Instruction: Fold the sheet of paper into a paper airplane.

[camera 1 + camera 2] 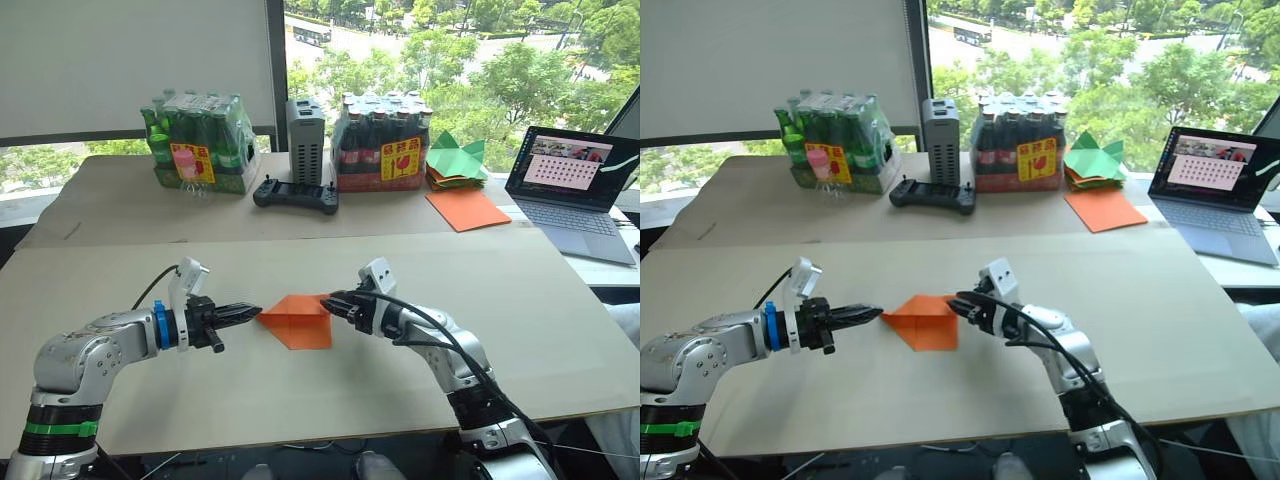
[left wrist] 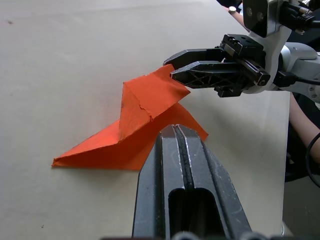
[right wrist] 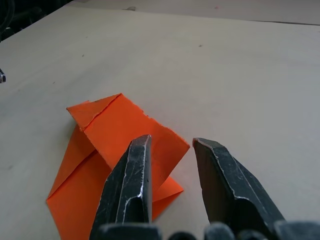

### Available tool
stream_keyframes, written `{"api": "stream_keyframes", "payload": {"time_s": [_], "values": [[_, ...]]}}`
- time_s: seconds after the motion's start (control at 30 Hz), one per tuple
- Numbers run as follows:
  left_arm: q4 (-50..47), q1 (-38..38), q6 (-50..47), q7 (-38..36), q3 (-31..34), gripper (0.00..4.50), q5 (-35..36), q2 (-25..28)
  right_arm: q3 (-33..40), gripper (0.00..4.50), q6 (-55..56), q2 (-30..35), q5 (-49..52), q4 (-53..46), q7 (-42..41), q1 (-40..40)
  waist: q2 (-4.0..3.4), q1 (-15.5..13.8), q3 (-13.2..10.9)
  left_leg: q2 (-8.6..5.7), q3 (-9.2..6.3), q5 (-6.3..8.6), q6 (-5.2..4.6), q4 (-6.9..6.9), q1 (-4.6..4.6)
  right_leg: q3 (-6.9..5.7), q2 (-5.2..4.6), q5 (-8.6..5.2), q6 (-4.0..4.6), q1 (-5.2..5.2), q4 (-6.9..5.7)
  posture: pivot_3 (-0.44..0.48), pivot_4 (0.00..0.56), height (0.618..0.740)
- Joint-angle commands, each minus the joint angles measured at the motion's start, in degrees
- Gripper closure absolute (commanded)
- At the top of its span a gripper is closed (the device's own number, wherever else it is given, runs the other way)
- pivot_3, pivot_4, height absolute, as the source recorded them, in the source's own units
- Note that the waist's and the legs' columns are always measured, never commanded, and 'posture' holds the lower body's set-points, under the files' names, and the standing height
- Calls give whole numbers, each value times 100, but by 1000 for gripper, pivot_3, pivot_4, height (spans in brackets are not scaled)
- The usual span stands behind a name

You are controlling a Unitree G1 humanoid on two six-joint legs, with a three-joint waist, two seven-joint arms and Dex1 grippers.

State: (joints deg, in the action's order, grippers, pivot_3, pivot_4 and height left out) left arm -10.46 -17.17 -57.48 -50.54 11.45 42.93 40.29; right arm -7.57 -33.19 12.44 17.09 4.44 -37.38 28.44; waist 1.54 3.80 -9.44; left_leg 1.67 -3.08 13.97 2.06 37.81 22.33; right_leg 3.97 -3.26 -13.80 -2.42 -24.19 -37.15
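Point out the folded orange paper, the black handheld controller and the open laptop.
Partly folded bright-orange sheet of paper (image 1: 298, 322), left eye view, its flat lower layer.
Black handheld controller (image 1: 295, 194), left eye view, centre of its body.
Open grey laptop (image 1: 572, 168), left eye view, its screen.

Both arms are extended low and forward, forearms angled inward so the grippers face one another. The left gripper (image 1: 252, 311) is directed toward 3 o'clock, wrist level, its two black fingers (image 2: 182, 165) pressed together with no gap between them. The right gripper (image 1: 330, 301) is directed toward 9 o'clock, elbow bent, with a cable routed along the forearm. Its fingers (image 3: 131, 180) are held apart, a clear gap being visible between the tips.
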Motion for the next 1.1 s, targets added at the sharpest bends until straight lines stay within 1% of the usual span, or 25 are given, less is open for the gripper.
{"api": "stream_keyframes", "payload": {"time_s": [0.03, 0.23, 0.8, 0.83, 0.87, 0.93, 1.1], "values": [[-124, -15, 107, 13, 66, 4500, 84, 7, 164, 2970, -72, -28, 166, -85, -4, 96, 0, -2, 0, 0, 0, 0, 0, 0, 0, 0, 0, 0, 0, 0, 0, 0, 150, 740], [-71, -53, 142, 30, 28, 4500, 48, -5, 73, 2970, -259, -19, 175, -132, -106, 64, 0, 6, 0, 0, 0, 0, 0, 0, 0, 0, 1, 0, 0, -1, 0, 0, 150, 740], [64, -48, 299, 66, -47, 4500, -22, -11, 98, 2970, -511, -54, 341, -220, -198, 71, 0, 3, 0, 0, 0, 0, 0, 0, 0, 0, 1, 0, 0, -1, 0, 0, 150, 740], [78, -52, 308, 74, -51, 4500, -25, -15, 96, 3497, -505, -48, 361, -235, -215, 67, 0, 3, 0, 0, 0, 0, 0, 0, 0, 0, 1, 0, 0, -1, 0, 0, 150, 740], [86, -51, 319, 78, -57, 4500, -28, -14, 96, 3746, -502, -45, 374, -248, -225, 62, 0, 3, 0, 0, 0, 0, 0, 0, 0, 0, 0, 0, 0, -1, 0, 0, 150, 740], [93, -48, 330, 85, -64, 4500, -25, -11, 97, 4451, -498, -38, 383, -263, -235, 57, 0, 3, 0, 0, 0, 0, 0, 0, 0, 0, 1, 0, 0, -1, 0, 0, 150, 740], [141, -40, 359, 101, -79, 4500, -38, -10, 116, 4451, -500, -19, 386, -306, -251, 68, 0, 3, 0, 0, 0, 0, 0, 0, 0, 0, 1, 0, 0, -1, 0, 0, 150, 740]]}}
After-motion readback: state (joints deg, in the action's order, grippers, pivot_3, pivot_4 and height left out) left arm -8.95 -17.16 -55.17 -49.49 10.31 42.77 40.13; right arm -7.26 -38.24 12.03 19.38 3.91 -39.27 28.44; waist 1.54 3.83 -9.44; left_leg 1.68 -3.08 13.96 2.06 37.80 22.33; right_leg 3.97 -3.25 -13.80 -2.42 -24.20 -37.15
